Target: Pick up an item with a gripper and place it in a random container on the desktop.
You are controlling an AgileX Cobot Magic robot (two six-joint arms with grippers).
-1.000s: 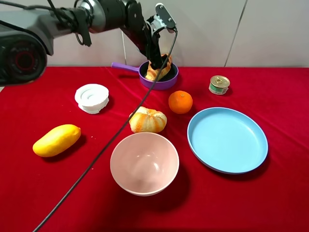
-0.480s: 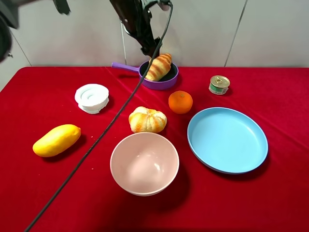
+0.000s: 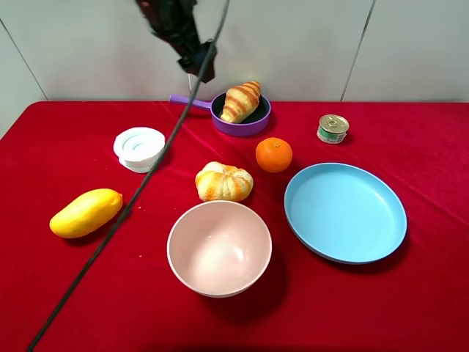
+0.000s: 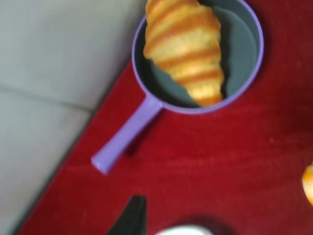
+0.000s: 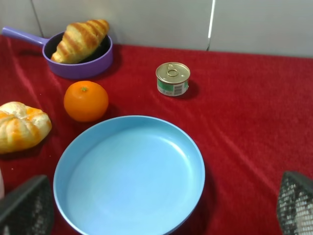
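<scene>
My left hand (image 3: 196, 62) hangs above the tabletop (image 3: 410, 132) with its jaws spread wide, holding nothing. The croissant (image 3: 241, 100) lies tilted in the purple pan (image 3: 258, 125), one tip propped over the rim at 12 o'clock, at 5 o'clock from the hand. It looks light, soft and flaky, so grasp it across the thick middle with gentle pressure; the tapered ends would likely crush or slip.
</scene>
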